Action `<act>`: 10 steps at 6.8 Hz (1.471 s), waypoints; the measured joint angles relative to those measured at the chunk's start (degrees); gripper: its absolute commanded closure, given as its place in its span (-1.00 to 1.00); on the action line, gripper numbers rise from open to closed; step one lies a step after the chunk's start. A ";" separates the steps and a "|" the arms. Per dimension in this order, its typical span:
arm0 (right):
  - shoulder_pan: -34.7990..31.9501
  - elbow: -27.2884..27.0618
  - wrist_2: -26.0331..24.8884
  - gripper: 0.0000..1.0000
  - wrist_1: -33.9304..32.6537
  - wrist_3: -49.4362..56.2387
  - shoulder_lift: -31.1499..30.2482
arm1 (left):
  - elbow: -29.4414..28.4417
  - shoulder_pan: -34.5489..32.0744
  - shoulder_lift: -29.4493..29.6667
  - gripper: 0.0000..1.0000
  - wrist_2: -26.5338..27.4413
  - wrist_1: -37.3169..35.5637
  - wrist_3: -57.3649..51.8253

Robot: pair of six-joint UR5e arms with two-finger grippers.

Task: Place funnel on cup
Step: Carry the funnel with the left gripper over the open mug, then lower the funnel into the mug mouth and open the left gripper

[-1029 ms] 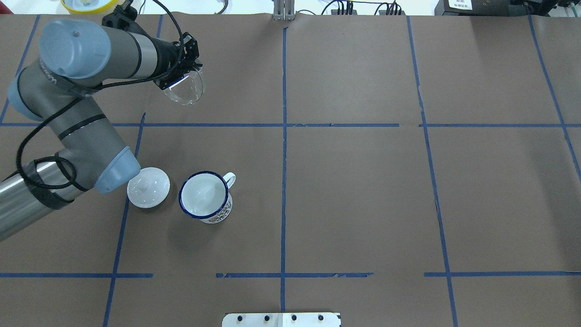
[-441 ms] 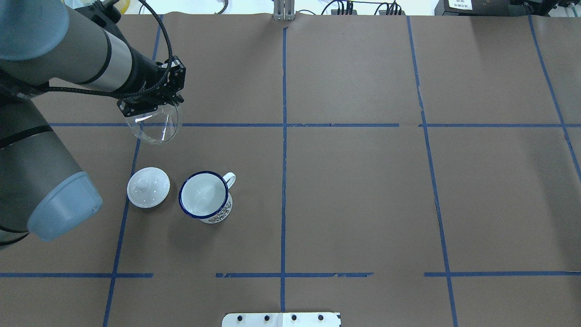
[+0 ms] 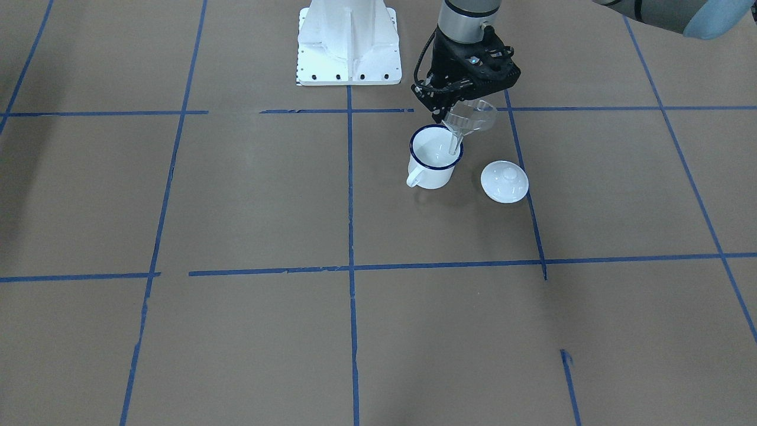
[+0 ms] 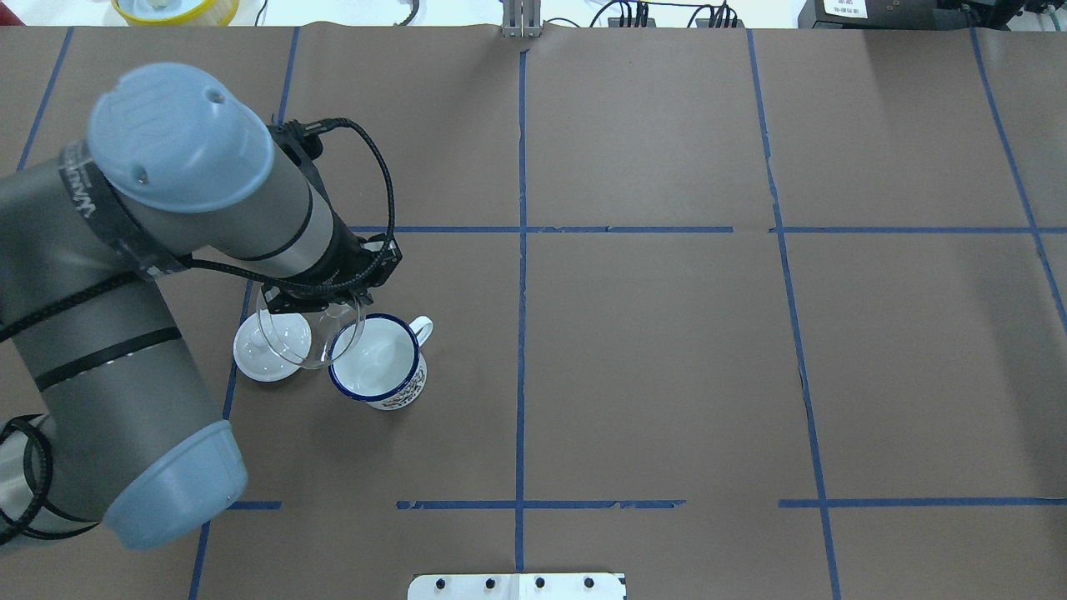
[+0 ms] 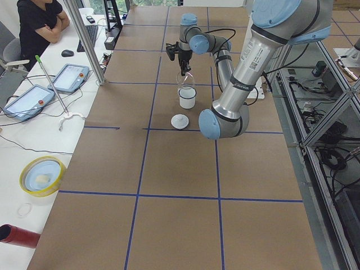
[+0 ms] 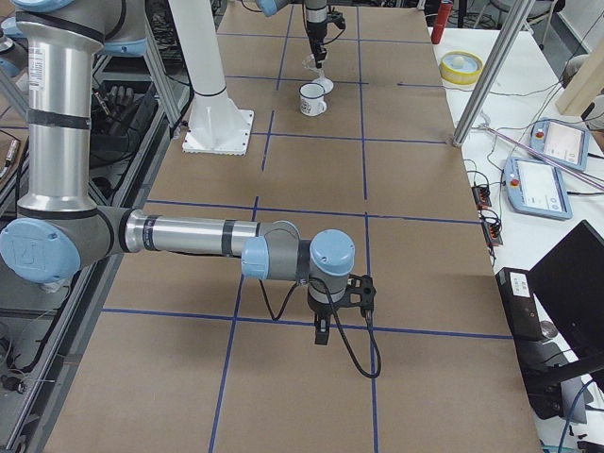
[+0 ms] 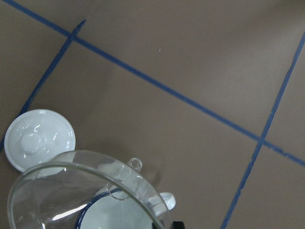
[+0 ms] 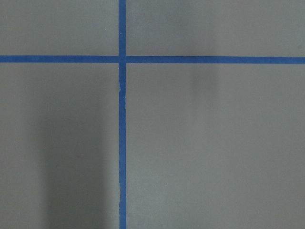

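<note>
One clear wide-mouthed funnel (image 3: 471,116) tight in left fingers (image 3: 445,106), over blue-rimmed white cup (image 3: 436,171).

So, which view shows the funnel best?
Exterior front-facing: the funnel shows side-on, cone and spout, by the cup. Overhead shows only its round mouth; left wrist, part of the rim; side views, a speck.

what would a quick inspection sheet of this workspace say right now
surface: brown papered table, blue tape grid
job's things: funnel in the air over upright cup, spout at its mouth, not seated
clutter: white knobbed lid beside cup, apart from it
grippers: left claw shut on funnel rim; right claw over bare table, open or shut cannot be told
cables: black cable looped at left wrist
surroundings: seated person, yellow dish on side bench
</note>
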State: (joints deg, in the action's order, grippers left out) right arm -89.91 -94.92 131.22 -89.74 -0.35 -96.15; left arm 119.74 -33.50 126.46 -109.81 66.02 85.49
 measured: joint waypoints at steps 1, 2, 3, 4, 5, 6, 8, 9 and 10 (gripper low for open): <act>0.00 0.00 0.00 -1.00 0.00 0.00 0.00 | -0.29 1.00 1.58 1.00 0.49 -3.39 -3.61; 0.00 0.00 0.00 -1.00 0.00 0.00 0.00 | -1.21 1.52 2.89 1.00 2.07 -5.23 -5.80; 0.00 0.00 0.00 -1.00 0.00 0.00 0.00 | -3.07 2.00 4.11 1.00 3.89 -5.88 -6.83; 0.00 0.00 0.00 -1.00 0.00 0.00 0.00 | -4.71 2.67 4.91 1.00 4.81 -5.98 -7.60; 0.00 0.00 0.00 -1.00 0.00 0.00 0.00 | -5.43 3.39 5.17 1.00 5.14 -5.94 -8.23; 0.00 0.00 0.00 -1.00 0.00 0.00 0.00 | -5.73 3.99 5.22 1.00 5.25 -5.89 -8.52; 0.00 0.00 0.00 -1.00 0.00 0.00 0.00 | -7.18 5.20 5.38 1.00 5.39 -5.61 -9.55; 0.00 0.00 0.00 -1.00 0.00 0.00 0.00 | -8.43 5.49 5.88 1.00 5.70 -5.44 -10.12; 0.00 0.00 0.00 -1.00 0.00 0.00 0.00 | -9.64 5.59 6.52 1.00 5.99 -5.39 -10.40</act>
State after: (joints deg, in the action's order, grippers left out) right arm -89.91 -94.92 131.22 -89.74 -0.35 -96.15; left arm 110.10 -27.91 132.98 -103.82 60.63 75.09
